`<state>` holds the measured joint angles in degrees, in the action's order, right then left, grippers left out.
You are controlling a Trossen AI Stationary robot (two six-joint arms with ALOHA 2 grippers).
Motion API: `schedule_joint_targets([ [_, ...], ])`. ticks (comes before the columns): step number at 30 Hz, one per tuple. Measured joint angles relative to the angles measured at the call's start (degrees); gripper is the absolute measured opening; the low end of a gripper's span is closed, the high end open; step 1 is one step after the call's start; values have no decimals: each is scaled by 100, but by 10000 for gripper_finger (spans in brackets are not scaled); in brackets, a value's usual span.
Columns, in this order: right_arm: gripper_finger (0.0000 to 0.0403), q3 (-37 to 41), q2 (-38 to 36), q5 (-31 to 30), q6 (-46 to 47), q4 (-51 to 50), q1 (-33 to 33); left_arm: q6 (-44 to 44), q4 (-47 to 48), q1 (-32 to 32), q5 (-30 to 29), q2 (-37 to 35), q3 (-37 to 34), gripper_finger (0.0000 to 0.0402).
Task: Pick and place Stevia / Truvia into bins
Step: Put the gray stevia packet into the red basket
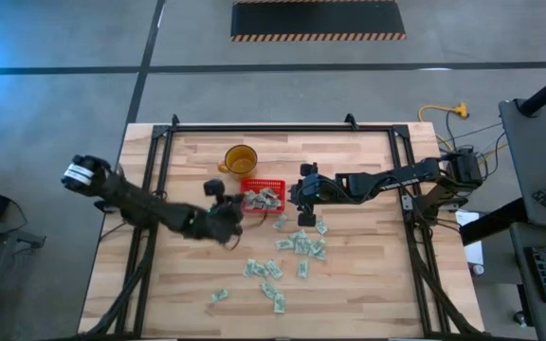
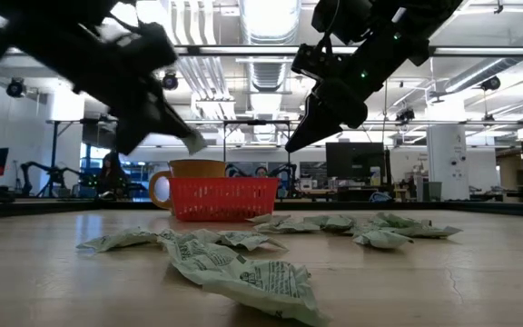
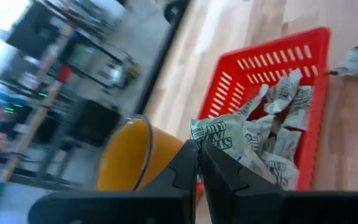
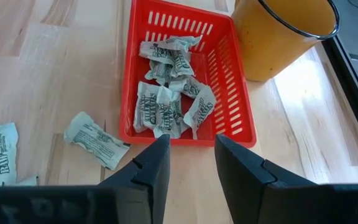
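The red basket (image 1: 263,196) (image 4: 229,74) stands mid-table and holds several pale green and white sachets (image 4: 166,102). More sachets (image 1: 297,244) (image 2: 243,268) lie flat on the wood to its near and right sides. My left gripper (image 1: 235,220) (image 3: 199,149) hovers off the basket's near-left corner, shut on one sachet (image 3: 219,134). My right gripper (image 1: 292,197) (image 4: 191,155) hangs open and empty above the basket's right side. One sachet (image 4: 95,140) lies just outside the basket's wall. My left gripper pinches one sachet between its two fingertips (image 3: 188,158), by the sachet's edge (image 3: 204,138). The rest of it sticks out past the tips. The fingers slant down from the table's left toward the basket. The sachet (image 2: 192,141) is lifted clear, above the basket's rim height.
An amber-yellow cup (image 1: 240,158) (image 2: 189,173) stands at the basket's far-left side, close to it. A black frame (image 1: 273,128) runs along the table's far, left and right edges. Bare wood shows at the table's near-left part (image 1: 150,284).
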<state>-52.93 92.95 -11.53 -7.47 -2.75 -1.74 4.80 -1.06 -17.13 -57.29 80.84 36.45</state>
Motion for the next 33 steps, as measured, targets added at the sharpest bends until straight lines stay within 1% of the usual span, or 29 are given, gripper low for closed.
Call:
schedule_joint_targets([
  [3, 116, 0, 0, 0, -1, -1, 0, 251, -212, 506, 809, 0, 19, 1],
  [5, 118, 0, 0, 0, -1, -2, 0, 353, -353, 730, 1093, 0, 43, 1],
  [10, 115, 0, 0, -1, -1, -4, 0, 613, -694, 1003, 1204, 0, 50, 1],
  [19, 109, 7, 0, -1, -1, -6, 0, 658, -748, 1039, 1331, 0, 37, 6],
  [23, 111, 9, 0, -2, -1, -6, 0, 657, -748, 1039, 1622, 0, 22, 41],
  [26, 110, 9, 0, -2, 53, -158, 0, 648, -745, 1039, 1647, 2, -1, 75],
  [30, 107, 9, 0, -2, 238, -875, 0, 608, -741, 1039, 1648, 2, -9, 114],
  [33, 108, 9, 0, 0, 422, -1492, 0, 575, -725, 1030, 1650, 2, -7, 134],
])
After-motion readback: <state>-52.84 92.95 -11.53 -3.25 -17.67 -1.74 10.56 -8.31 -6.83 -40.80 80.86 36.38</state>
